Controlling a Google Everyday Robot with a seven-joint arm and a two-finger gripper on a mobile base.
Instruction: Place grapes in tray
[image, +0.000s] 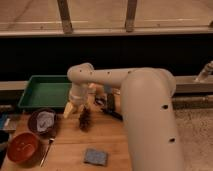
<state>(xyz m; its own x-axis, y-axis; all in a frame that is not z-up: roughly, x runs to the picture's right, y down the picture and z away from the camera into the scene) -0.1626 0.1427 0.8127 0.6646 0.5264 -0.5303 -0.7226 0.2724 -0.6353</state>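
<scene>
The grapes (85, 120), a dark reddish-brown bumpy bunch, lie on the wooden table (115, 150) near its middle. The green tray (45, 92) stands at the table's back left, and I see nothing in it. My gripper (73, 106) hangs at the end of the white arm, just right of the tray's near right corner. It is a little above and to the left of the grapes. It hides part of the table behind the grapes. I cannot tell whether it touches the grapes.
A dark bowl with a cloth (42, 121) and a reddish-brown bowl (22, 146) stand at the left front, with a thin utensil (46, 151) beside them. A grey-blue sponge (95, 156) lies at the front. A black-handled tool (112, 111) and small items lie behind the arm.
</scene>
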